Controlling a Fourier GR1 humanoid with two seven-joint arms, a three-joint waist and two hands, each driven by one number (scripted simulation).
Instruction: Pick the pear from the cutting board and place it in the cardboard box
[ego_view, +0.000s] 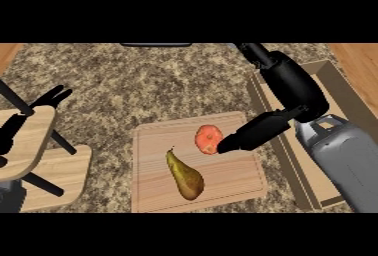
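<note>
At the far left of the cutting board (221, 192), the robot's left hand (46, 100) rests near the frame's edge, fingers straight and raised, holding nothing, above a pale wooden piece (33, 145) on the speckled tabletop (133, 80). On the board itself the pear (185, 178) lies on its side along the left half, stem end pointing away from the robot, untouched. Just right of the pear's stem end sits a round orange-red fruit (208, 138), near the board's far edge. The right hand (255, 132) comes in over the board's right portion with fingers extended, unclenched and holding nothing, only the thumb's tip at the round fruit's right flank (whether it actually touches the fruit cannot be told from this angle). To the right of the board, close along its edge, lies the cardboard box (331, 70), largely covered by the right forearm.

The risk is plain: the thumb is by the wrong fruit, and closing here would likely take the round one or nudge it into the pear, rolling the pear off its line. A sideways correction toward the pear could also sweep the round fruit along, and the slim, tapered pear may slip if pinched near its neck.
</note>
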